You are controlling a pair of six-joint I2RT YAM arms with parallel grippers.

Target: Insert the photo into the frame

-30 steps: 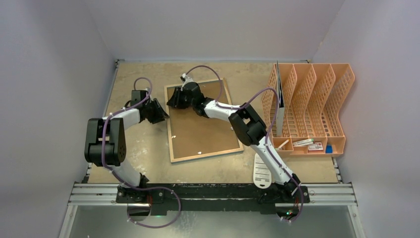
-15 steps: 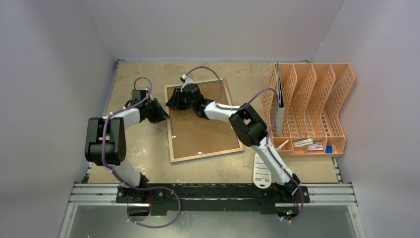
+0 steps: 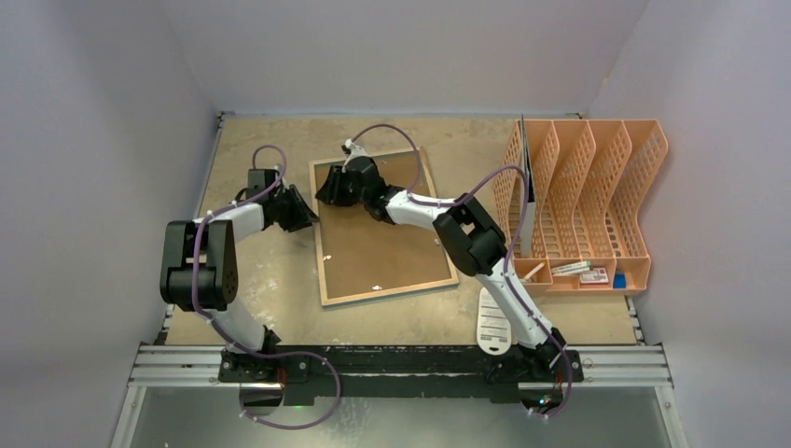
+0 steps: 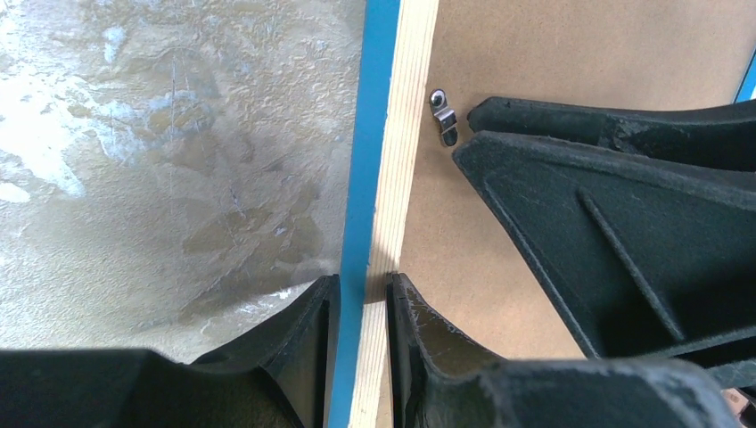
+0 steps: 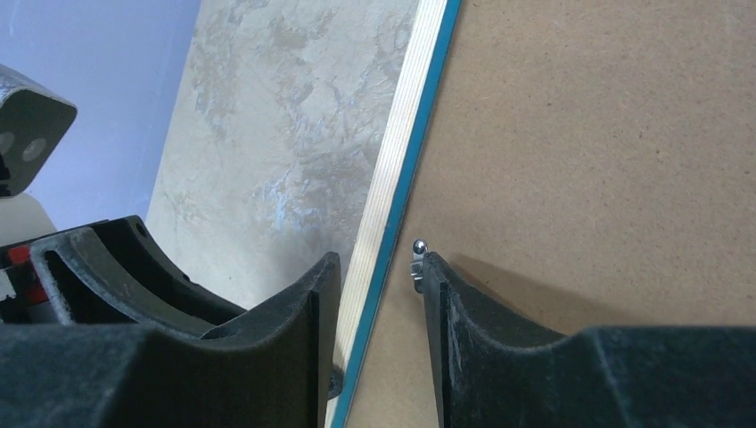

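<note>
The frame point(image 3: 382, 292) lies face down on the table, its light wood back up, with the brown backing board point(image 3: 382, 243) set in it. The photo is hidden. My left gripper point(image 3: 303, 213) is shut on the frame's left border; in the left wrist view the gripper point(image 4: 359, 285) clamps the blue and wood edge point(image 4: 392, 178). My right gripper point(image 3: 326, 194) is at the same border, further back. In the right wrist view the gripper point(image 5: 379, 263) is open astride the border point(image 5: 401, 134), its inner finger against a small metal tab point(image 5: 416, 263).
An orange file organizer point(image 3: 597, 187) stands at the right with a thin upright sheet point(image 3: 527, 187) in its left slot and small items in its front tray. A white tag point(image 3: 494, 322) lies by the right arm. The metal tab point(image 4: 441, 116) sits near the right gripper's fingers.
The right arm has barely moved. Both grippers stay at the frame's left border, and the frame has not moved.
</note>
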